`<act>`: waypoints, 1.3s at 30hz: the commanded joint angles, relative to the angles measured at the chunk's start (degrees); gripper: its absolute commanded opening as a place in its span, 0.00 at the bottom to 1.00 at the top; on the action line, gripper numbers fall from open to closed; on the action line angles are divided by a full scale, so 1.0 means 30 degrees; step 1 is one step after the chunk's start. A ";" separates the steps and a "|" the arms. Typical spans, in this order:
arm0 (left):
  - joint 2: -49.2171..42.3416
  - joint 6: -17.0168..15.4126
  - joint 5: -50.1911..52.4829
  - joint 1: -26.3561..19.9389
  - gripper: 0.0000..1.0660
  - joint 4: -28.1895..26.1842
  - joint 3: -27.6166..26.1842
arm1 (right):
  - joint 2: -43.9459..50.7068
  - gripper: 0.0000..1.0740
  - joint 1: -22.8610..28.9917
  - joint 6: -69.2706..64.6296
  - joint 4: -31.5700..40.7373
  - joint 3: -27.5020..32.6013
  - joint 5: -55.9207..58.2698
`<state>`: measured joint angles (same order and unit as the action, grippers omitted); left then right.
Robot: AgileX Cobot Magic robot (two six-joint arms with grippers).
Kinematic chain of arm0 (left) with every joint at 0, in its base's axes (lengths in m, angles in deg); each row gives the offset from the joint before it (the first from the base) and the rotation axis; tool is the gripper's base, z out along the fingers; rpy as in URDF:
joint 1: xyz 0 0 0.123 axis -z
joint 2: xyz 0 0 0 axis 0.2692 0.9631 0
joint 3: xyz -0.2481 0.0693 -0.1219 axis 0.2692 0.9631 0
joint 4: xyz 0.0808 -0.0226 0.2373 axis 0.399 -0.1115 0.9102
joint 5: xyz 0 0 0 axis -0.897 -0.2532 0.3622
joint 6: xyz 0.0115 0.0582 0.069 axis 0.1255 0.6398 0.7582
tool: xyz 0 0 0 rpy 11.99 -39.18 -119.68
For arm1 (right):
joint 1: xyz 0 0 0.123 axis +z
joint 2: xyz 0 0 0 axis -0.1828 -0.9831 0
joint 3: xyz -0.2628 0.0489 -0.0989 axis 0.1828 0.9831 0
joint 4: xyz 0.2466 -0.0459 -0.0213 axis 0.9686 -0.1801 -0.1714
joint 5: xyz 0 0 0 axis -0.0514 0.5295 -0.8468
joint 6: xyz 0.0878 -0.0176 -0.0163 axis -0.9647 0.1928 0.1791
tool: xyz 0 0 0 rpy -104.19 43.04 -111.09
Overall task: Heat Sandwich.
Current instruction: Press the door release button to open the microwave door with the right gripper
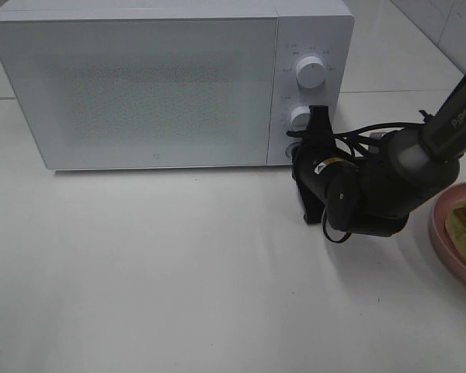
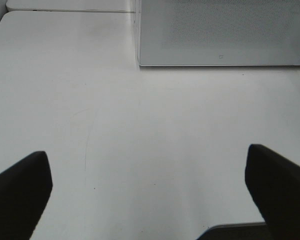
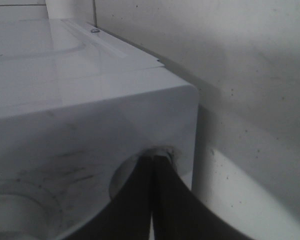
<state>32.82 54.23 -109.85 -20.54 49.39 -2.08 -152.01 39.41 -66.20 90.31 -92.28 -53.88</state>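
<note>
Access into the microwave (image 1: 171, 81) is barred by its shut door (image 1: 136, 92). Broad open table (image 1: 155, 264) is offered in front of it. The space between the control panel (image 1: 314, 39) and the pink plate (image 1: 443, 237) is occupied by the right arm (image 1: 380, 186).

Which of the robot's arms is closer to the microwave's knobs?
Right. The right gripper, shut, is at the panel just below the knobs; the left gripper hangs open over the table, well back.
</note>
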 commanded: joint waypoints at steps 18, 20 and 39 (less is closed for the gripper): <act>-0.0325 -0.0019 0.0076 0.0095 0.92 -0.0019 0.0019 | -0.0401 0.00 -0.0993 0.0344 -0.0344 -0.3075 -0.3610; -0.0325 -0.0019 0.0076 0.0095 0.92 -0.0019 0.0019 | -0.0401 0.00 -0.0993 0.0306 -0.0344 -0.3075 -0.3552; -0.0325 -0.0019 0.0076 0.0095 0.92 -0.0019 0.0019 | 0.0458 0.02 -0.0840 0.0076 -0.0955 -0.2044 -0.0306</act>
<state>32.82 54.23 -109.85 -20.54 49.39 -2.08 -152.30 38.55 -66.38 90.72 -96.29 -47.98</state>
